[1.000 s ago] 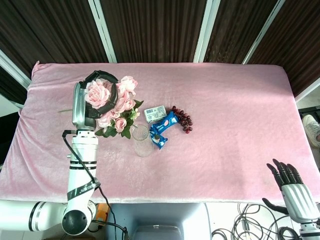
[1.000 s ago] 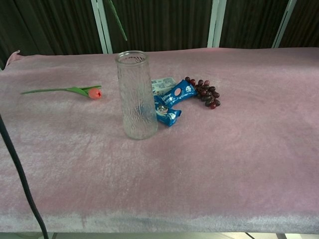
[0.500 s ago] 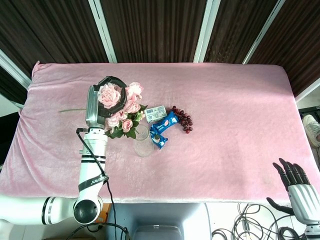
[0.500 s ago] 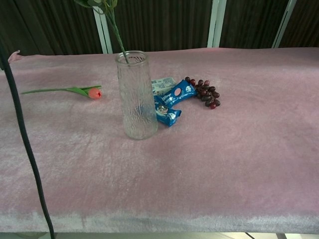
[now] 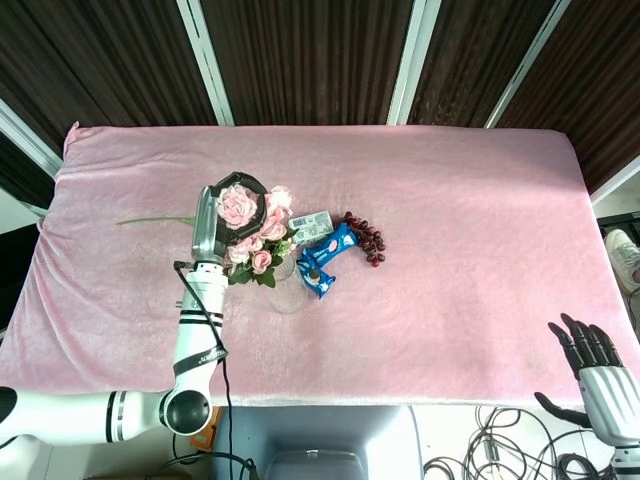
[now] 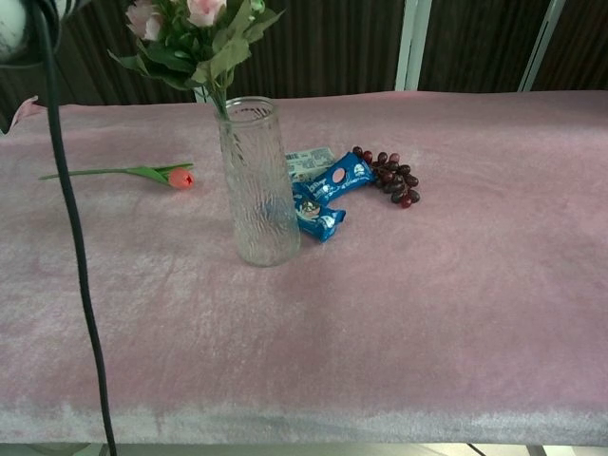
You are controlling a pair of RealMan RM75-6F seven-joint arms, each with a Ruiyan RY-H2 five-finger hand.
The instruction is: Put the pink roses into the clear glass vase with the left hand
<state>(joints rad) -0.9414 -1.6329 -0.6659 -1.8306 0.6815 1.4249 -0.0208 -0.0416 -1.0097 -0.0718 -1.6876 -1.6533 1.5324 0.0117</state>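
My left hand (image 5: 212, 218) grips a bunch of pink roses (image 5: 256, 222) with green leaves, held over the clear glass vase (image 5: 285, 287). In the chest view the roses (image 6: 195, 27) sit just above the ribbed vase (image 6: 259, 185), and their stems dip into its mouth. The vase stands upright on the pink cloth. The hand itself is mostly out of the chest view; only its cable and a bit of the arm show at the left. My right hand (image 5: 597, 368) hangs off the table's front right corner, fingers spread, holding nothing.
A single orange tulip (image 6: 177, 177) lies left of the vase. Right behind the vase lie two blue snack packets (image 6: 325, 195), a small white box (image 6: 310, 161) and a bunch of dark grapes (image 6: 391, 177). The arm's black cable (image 6: 71, 218) hangs down at the left.
My left hand has carried the roses right and down toward the vase. The stems, first hanging above, now reach into its mouth. The right hand has barely moved.
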